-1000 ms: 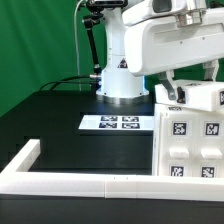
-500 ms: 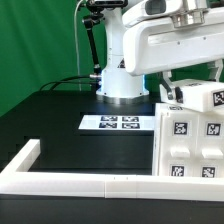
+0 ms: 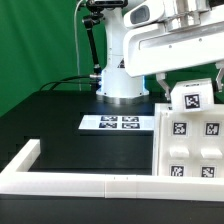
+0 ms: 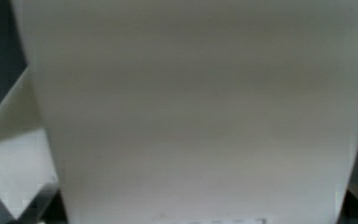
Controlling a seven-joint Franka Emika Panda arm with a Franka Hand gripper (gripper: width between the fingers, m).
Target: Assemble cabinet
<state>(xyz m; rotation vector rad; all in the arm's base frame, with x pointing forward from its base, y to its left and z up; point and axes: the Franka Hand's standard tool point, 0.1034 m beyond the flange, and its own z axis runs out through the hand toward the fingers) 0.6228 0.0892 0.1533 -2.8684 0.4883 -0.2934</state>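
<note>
Since half a second ago, the tagged white block (image 3: 190,100) atop the cabinet (image 3: 195,150) has turned in place with the gripper and now sits tilted, with the end effector (image 3: 191,78) swung above it. The fingers grip the block; the wrist view shows only a plain white face. The cabinet stands on the table (image 3: 60,120) at the exterior view's right, near the marker board (image 3: 118,123). The block is probably being turned for fitting.

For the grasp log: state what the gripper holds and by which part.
The gripper holds a tilted, marker-tagged white block at the top of the cabinet, by its opposite sides.
</note>
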